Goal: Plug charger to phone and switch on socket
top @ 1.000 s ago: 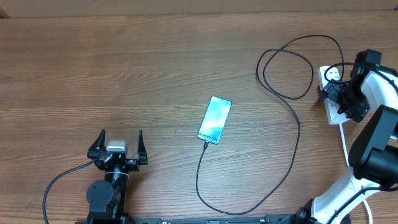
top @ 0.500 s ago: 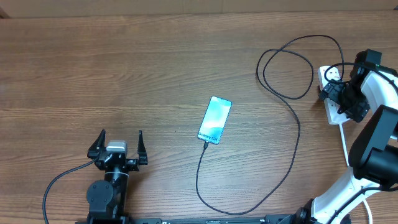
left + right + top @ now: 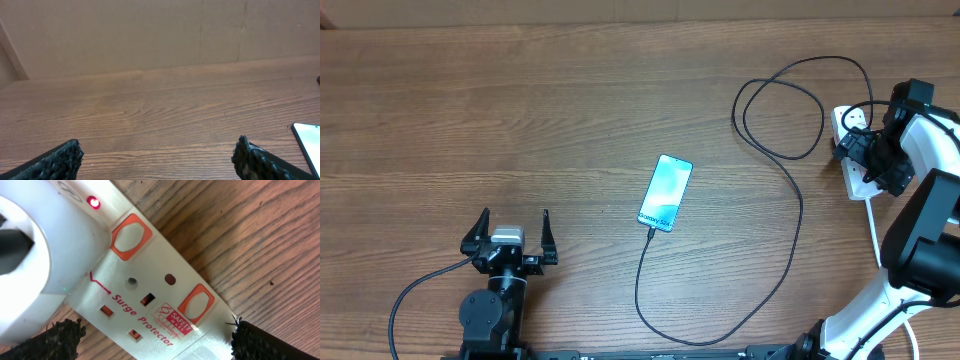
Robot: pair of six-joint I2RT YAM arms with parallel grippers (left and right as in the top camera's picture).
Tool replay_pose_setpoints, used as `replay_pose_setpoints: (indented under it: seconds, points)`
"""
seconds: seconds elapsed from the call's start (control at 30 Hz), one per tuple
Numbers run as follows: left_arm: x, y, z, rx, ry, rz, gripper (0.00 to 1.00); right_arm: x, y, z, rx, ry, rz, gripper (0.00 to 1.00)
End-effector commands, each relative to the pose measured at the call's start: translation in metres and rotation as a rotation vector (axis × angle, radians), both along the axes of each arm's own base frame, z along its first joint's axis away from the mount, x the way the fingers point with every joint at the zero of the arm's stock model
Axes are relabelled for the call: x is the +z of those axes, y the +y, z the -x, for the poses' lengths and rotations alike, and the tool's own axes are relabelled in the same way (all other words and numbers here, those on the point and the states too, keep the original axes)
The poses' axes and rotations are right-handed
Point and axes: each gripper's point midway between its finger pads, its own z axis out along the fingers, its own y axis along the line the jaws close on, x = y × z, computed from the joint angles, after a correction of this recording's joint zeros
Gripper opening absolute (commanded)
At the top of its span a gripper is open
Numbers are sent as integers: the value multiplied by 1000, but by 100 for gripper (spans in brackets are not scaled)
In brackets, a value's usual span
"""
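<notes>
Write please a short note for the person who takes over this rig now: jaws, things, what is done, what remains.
Left gripper: jaws open, empty, left of the phone.
Right gripper: jaws open, empty, over the socket.
Phone: mid-table, screen lit; the charger runs from its lower end to the socket.
Done: charger appears plugged into the phone; a red light glows on the socket, so it is probably on.
Left: confirm the switch.

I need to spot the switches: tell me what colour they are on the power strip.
Orange switches on the white socket; the right wrist view shows them best.
</notes>
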Motion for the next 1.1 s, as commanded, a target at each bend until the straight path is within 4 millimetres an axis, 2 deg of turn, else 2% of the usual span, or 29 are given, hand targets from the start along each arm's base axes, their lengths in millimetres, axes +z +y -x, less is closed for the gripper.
replay_pose_setpoints:
  seconds: [0.0, 0.13, 0.33, 0.57, 0.73, 0.87, 1.07]
  points:
    - [1, 2, 0, 5, -10, -15, 99, 4, -1, -4, 1, -29, 14, 100]
    - [1, 2, 0, 5, -10, -15, 100, 9, 2, -7, 11, -41, 18, 100]
    - [1, 2, 0, 5, -10, -15, 100, 38, 27, -22, 81, -113, 42, 100]
    - [1, 2, 0, 5, -10, -15, 100, 71, 73, -38, 198, -197, 59, 100]
    - [1, 2, 0, 5, -10, -15, 100, 101, 122, -46, 314, -273, 64, 100]
    - [1, 2, 0, 5, -10, -15, 100, 127, 158, -47, 402, -341, 64, 100]
    - [1, 2, 0, 5, -10, -15, 100, 161, 200, -40, 499, -433, 58, 100]
